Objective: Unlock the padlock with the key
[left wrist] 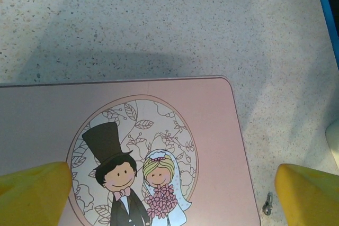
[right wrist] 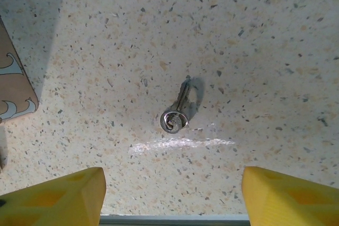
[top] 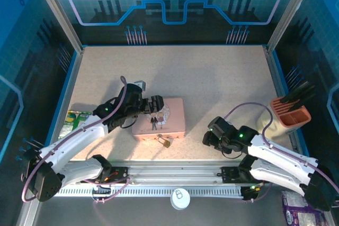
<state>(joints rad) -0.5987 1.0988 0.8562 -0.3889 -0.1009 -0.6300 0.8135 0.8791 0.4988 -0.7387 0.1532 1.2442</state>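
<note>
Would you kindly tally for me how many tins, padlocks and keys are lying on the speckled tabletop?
pink tin: 1
padlock: 1
key: 1
Total: 3

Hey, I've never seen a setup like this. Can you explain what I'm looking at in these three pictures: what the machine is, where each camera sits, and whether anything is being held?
These are two robot arms bolted at the near edge of a speckled table. The overhead picture looks down from above and behind them. The other two pictures come from a camera on each wrist, and the yellow shapes at the bottom are that arm's own fingers.

The left gripper hovers open above a pink tin with a cartoon wedding couple on its lid. The right gripper is open above a small metal key lying on the table. A tiny brass padlock sits beside the tin's near edge. Nothing is held.
</note>
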